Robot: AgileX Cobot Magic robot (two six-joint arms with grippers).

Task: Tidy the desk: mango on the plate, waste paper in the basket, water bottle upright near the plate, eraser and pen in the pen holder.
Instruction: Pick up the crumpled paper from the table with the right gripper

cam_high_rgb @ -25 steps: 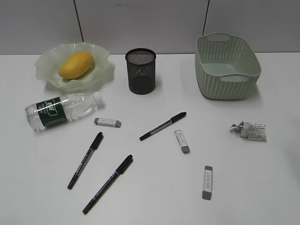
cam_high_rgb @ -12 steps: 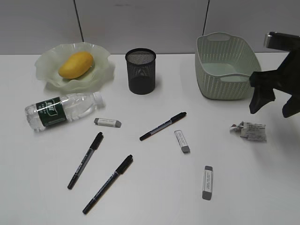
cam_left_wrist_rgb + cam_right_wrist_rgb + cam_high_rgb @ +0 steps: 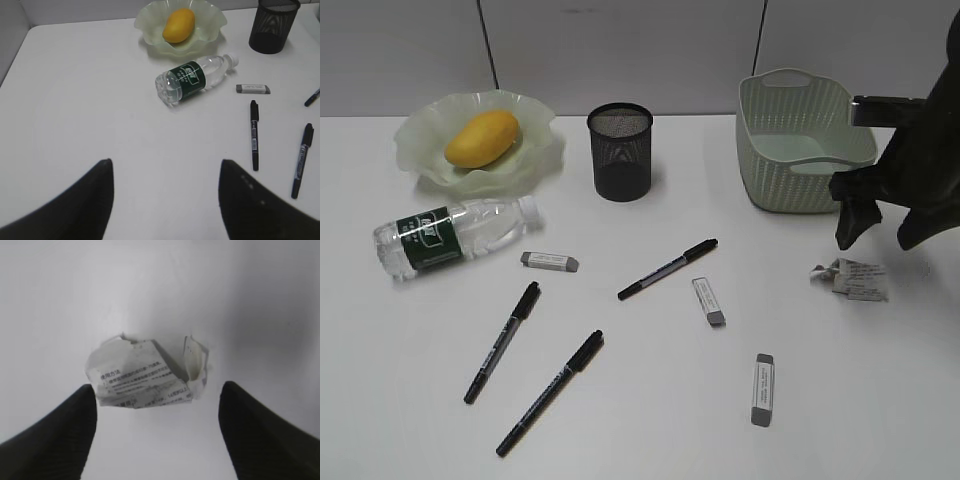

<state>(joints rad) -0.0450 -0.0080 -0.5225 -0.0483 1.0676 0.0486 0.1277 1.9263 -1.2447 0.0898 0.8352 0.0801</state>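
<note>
At far left the mango (image 3: 482, 138) already lies on the plate (image 3: 420, 130); just near of it the bottle (image 3: 455, 234) lies on its side on the table (image 3: 640, 420). The left gripper (image 3: 165, 200) hangs over bare table, fingers wide, holding nothing. Pens and erasers are scattered mid-table, the holder (image 3: 620, 152) beyond them. At right, near of the basket (image 3: 805, 140), the paper (image 3: 850, 279) lies on the table under the right gripper (image 3: 880, 235), whose wide fingers straddle it without touching. The scrap looks light, soft and crushable; pinching across its crumpled middle seems best, since loose edges may slip.
</note>
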